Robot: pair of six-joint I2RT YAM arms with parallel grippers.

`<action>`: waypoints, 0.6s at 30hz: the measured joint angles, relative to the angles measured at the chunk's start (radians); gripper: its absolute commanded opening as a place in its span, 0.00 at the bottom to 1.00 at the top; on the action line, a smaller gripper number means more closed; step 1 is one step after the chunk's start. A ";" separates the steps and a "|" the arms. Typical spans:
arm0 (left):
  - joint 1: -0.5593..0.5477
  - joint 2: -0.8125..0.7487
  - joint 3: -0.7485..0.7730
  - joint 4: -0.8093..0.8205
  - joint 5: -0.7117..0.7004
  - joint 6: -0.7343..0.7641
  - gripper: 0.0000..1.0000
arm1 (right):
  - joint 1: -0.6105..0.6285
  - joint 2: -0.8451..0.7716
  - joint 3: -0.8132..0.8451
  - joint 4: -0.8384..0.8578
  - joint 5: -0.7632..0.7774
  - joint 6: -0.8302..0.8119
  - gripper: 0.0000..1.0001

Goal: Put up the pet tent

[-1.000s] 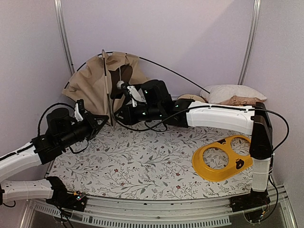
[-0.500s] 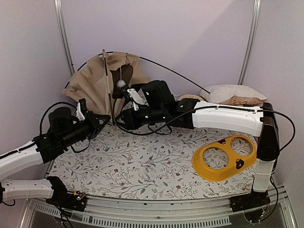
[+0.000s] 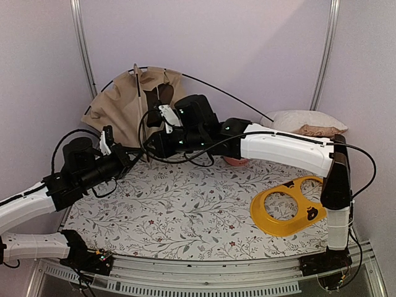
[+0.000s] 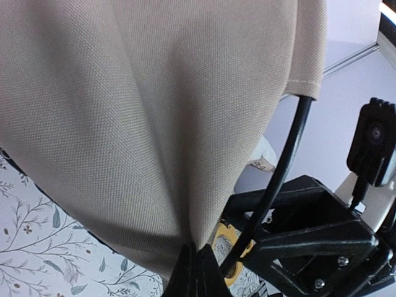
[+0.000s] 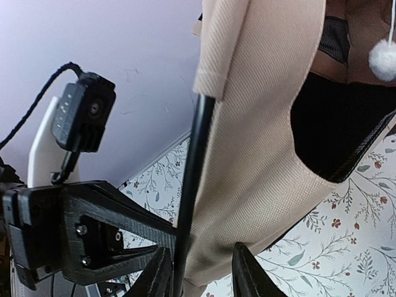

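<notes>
Tent [image 3: 120,105] at the far corner, both arms at its front edge

On the flower-printed desk [image 3: 185,210], nearest the arm bases, a yellow plastic ring piece [image 3: 278,228] lies flat at about 4 o'clock, apart from everything else.

Further in, at about 9 o'clock, the left gripper [image 3: 127,158] reaches toward the lower front of the tent. In its wrist view the two fingertips are pressed together on a gathered fold of the tan fabric, which fans out above them. A black pole [image 4: 281,179] comes out of the fabric's hem just beside that fold and runs down past the gripper.

Beyond it, near the middle of the desk at about 11 o'clock, the right gripper [image 5: 201,260] is at the tent's front opening, the right arm stretched across from 4 o'clock. Its fingers stand apart with the pole and the edge of tan fabric between them; whether they squeeze these cannot be told. Past the fingers the dark inside of the tent shows, and a white pom-pom [image 5: 383,60] hangs on a string at the top of the opening.

The tent itself stands slumped in the far corner at about 11 o'clock, against the wall. From its top the pole arcs to the right toward a pillow [image 3: 303,120] lying at about 2 o'clock.
</notes>
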 measured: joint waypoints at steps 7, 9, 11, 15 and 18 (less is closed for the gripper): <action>0.000 0.002 0.008 -0.024 0.007 0.030 0.00 | 0.001 0.018 0.000 -0.042 0.001 0.005 0.31; 0.000 0.004 0.009 -0.026 0.012 0.037 0.00 | 0.001 0.018 0.000 -0.047 -0.001 0.009 0.30; 0.000 0.009 0.011 -0.027 0.018 0.045 0.00 | 0.001 0.021 0.006 -0.054 -0.007 0.011 0.26; 0.002 0.018 0.021 -0.036 0.022 0.060 0.00 | 0.001 0.044 0.040 -0.071 -0.023 0.016 0.05; 0.005 0.018 0.024 -0.050 0.021 0.071 0.00 | 0.001 0.052 0.052 -0.076 -0.034 0.030 0.00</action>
